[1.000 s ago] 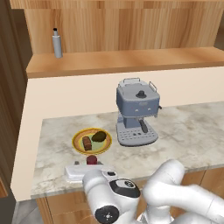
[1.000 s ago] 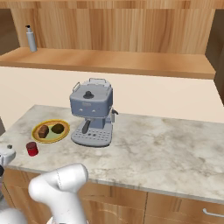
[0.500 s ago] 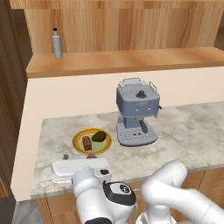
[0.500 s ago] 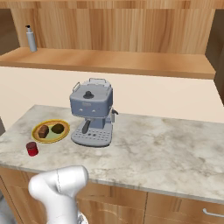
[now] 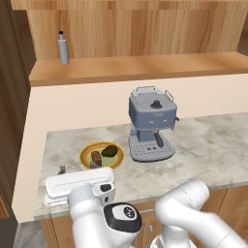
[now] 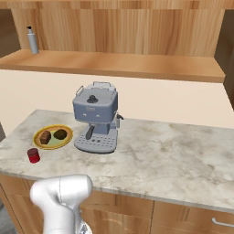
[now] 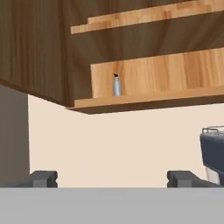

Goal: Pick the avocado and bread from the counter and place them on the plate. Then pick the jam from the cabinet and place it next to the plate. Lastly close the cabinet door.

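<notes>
Jam (image 6: 33,155): small red jar upright on worktop (image 6: 183,155), near plate (image 6: 53,137) | bread (image 6: 45,136) and avocado (image 6: 60,134) side by side on plate | hand (image 7: 111,178) wide, holding nothing

Yellow-rimmed round plate (image 6: 53,137) on the marbled stone counter (image 6: 183,160) carries the brown bread block (image 6: 45,136) and dark oval avocado (image 6: 60,134) side by side. Small red jam jar (image 6: 33,155) stands near its edge.

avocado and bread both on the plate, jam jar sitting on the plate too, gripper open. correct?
Not quite. The jam jar stands on the counter beside the plate, not on it; the right base view shows this. The avocado and bread are on the plate, and the gripper is open.
</notes>
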You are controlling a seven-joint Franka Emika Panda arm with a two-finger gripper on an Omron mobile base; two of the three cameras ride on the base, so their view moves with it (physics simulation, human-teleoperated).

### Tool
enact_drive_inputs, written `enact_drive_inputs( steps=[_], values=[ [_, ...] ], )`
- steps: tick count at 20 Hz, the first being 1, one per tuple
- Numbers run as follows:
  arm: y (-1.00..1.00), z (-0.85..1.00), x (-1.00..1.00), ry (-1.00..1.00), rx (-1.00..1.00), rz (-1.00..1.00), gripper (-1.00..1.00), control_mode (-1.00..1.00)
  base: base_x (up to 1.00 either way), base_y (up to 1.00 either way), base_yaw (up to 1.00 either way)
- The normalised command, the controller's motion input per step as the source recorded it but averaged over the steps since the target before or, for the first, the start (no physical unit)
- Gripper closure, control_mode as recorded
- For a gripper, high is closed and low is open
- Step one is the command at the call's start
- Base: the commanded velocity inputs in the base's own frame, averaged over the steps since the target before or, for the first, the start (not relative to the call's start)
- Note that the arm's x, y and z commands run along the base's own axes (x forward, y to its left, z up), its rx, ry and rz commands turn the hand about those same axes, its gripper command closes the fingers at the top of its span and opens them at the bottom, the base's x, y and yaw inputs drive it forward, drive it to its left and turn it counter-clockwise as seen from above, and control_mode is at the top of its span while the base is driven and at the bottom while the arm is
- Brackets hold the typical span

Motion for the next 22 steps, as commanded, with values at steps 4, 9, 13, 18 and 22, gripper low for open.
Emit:
enact_drive_inputs(
  steps=[4,9,13,18,22],
  values=[
    [0.25,0.0,0.16,-0.05,-0.23,0.0,-1.0,-1.0,0.0,0.0,0.0],
    [0.28,0.0,0.05,-0.18,-0.19,0.0,-1.0,-1.0,0.0,0.0,0.0],
    [0.28,0.0,0.02,-0.32,-0.13,0.0,-1.0,-1.0,0.0,0.0,0.0],
    [0.31,0.0,0.1,-0.28,-0.11,0.0,-1.0,-1.0,0.0,0.0,0.0],
    [0.27,0.01,0.19,-0.18,-0.01,0.0,-1.0,-1.0,0.0,0.0,0.0]
  ],
)
